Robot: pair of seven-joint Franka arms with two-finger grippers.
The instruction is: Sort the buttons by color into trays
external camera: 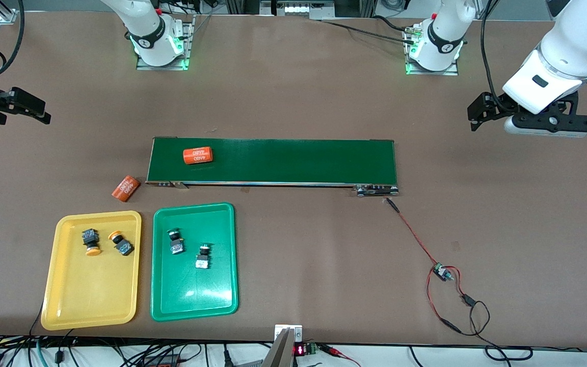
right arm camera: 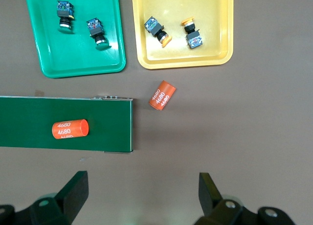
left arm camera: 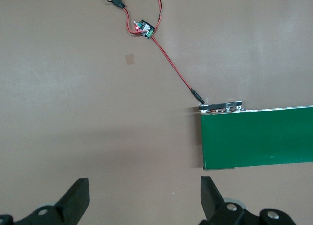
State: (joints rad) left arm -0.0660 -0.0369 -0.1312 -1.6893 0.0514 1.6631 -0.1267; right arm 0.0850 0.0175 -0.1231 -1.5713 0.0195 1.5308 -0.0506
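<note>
The left tool [left arm camera: 144,200] hangs with its fingers spread wide and empty over bare tabletop [external camera: 293,102] just off the conveyor belt [external camera: 273,161] at the left arm's end, and the right tool [right arm camera: 142,200] hangs likewise spread and empty over the tabletop off the belt's end toward the right arm; both arms look parked clear of the work, probably because nothing is left to carry. Nearer the front camera than the belt, toward the right arm's end, lie the yellow tray [external camera: 69,306] and, just beside it, the green tray [external camera: 212,300]. The two yellow-capped buttons [external camera: 91,241] [external camera: 121,243] rest close together in the yellow tray and the two green-capped buttons [external camera: 176,240] [external camera: 202,256] in the green tray, so the sorting appears finished. One orange cylinder [external camera: 197,155] lies on the belt and another [external camera: 126,188] on the tabletop beside the belt's corner, outside both trays, as they are no buttons. The right wrist view shows the trays and cap colours plainly; the left wrist view shows only the belt's end and a red-wired circuit board [left arm camera: 145,30].
</note>
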